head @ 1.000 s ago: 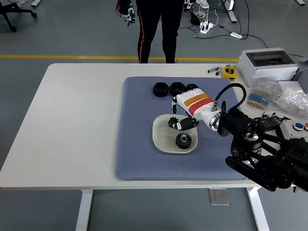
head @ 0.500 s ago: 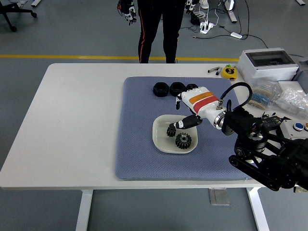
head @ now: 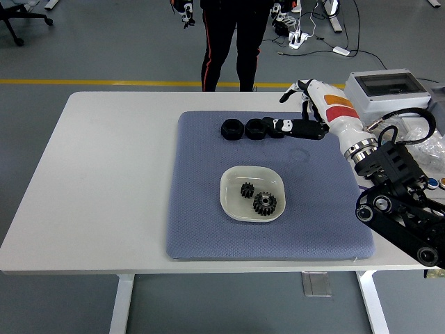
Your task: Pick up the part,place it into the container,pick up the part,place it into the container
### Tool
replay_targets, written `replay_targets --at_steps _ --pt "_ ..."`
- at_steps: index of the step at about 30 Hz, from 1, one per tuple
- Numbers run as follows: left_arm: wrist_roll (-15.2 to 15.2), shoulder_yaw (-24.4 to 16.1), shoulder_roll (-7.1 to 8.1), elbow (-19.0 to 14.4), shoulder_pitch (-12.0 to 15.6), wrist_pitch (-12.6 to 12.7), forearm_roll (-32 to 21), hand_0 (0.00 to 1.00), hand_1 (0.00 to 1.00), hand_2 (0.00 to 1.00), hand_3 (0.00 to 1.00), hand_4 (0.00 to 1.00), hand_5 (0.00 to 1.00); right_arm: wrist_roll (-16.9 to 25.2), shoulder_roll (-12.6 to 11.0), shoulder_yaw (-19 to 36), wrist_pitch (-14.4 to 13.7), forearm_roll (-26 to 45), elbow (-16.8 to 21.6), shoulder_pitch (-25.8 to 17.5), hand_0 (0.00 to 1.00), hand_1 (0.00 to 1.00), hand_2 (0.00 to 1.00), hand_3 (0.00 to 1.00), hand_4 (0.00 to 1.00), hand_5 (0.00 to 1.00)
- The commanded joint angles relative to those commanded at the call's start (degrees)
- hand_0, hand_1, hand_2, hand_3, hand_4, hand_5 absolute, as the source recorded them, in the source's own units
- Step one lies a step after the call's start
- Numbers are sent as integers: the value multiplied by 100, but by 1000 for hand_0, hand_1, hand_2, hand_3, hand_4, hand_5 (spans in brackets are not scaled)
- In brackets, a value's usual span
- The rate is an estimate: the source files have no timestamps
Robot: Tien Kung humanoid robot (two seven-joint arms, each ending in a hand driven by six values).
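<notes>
A white bowl [head: 232,202] sits on the blue mat [head: 201,229] and holds two black gears, a small one [head: 247,189] and a larger one [head: 265,202]. Three black nut-like parts [head: 232,129] [head: 256,128] [head: 277,126] lie in a row at the mat's far edge. My right hand [head: 300,111] is raised above the mat's far right, fingers spread and empty, with one black finger [head: 299,127] stretched toward the rightmost part. My left arm is out of view.
A person in black trousers [head: 229,42] stands at the table's far side. A grey box [head: 386,94], a yellow tape measure [head: 332,104] and bags of small parts [head: 417,142] crowd the table's right side. The white table [head: 111,174] extends left of the mat.
My right hand let the small gear go into the bowl, then lifted and turned.
</notes>
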Motion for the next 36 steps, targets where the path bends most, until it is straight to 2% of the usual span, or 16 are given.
replay_targets --at_steps 2,4,5,10,11,16,17,22,23,25,27,36 --pt "-8 19 0 1 -9 8 -25 668 633 699 616 628 641 338 -83 151 -5 504 243 -100 97 214 358 527 998 612" --pt "-20 45 -1 4 -26 25 -68 668 633 699 616 628 641 729 -212 388 173 988 507 -262 97 214 358 527 998 612" --pt "-25 52 -3 6 -32 33 -81 668 634 701 616 627 640 888 -246 469 245 1211 572 -312 454 608 730 726 998 751" --pt "-41 77 -17 20 -65 67 -134 668 634 701 616 627 640 1780 -459 851 518 2403 863 -706 454 608 730 726 998 751" --pt "-43 75 -20 24 -70 72 -129 668 634 700 617 625 642 1948 -498 926 554 2664 915 -806 736 755 828 848 998 798" --pt "-61 76 -32 41 -69 100 -153 668 634 700 617 625 642 2413 -513 1375 750 3855 1112 -1419 736 755 828 848 998 798" --pt "-58 67 -40 44 -67 105 -144 667 632 700 616 624 642 2434 -482 1475 798 4116 1123 -1558 852 820 863 878 998 812" --pt "-43 22 -67 52 -54 111 -49 667 632 700 616 624 642 2353 -292 1833 1070 5308 1076 -2210 852 820 863 878 998 812" --pt "-42 16 -71 53 -51 113 -39 666 632 697 615 623 642 2329 -260 1879 1128 5569 1068 -2323 899 845 872 887 998 825" --pt "-42 7 -79 55 -45 117 -21 666 632 697 615 623 642 2268 -191 1984 1197 6012 1053 -2540 899 845 872 887 998 825" --pt "-42 2 -83 56 -43 120 -1 666 632 697 615 623 642 2209 -116 2092 1254 5954 1038 -2727 899 845 872 887 998 825" --pt "-52 -7 -89 61 -35 122 45 665 631 691 615 623 644 1984 426 2613 1489 4739 945 -3612 916 849 874 888 998 853"
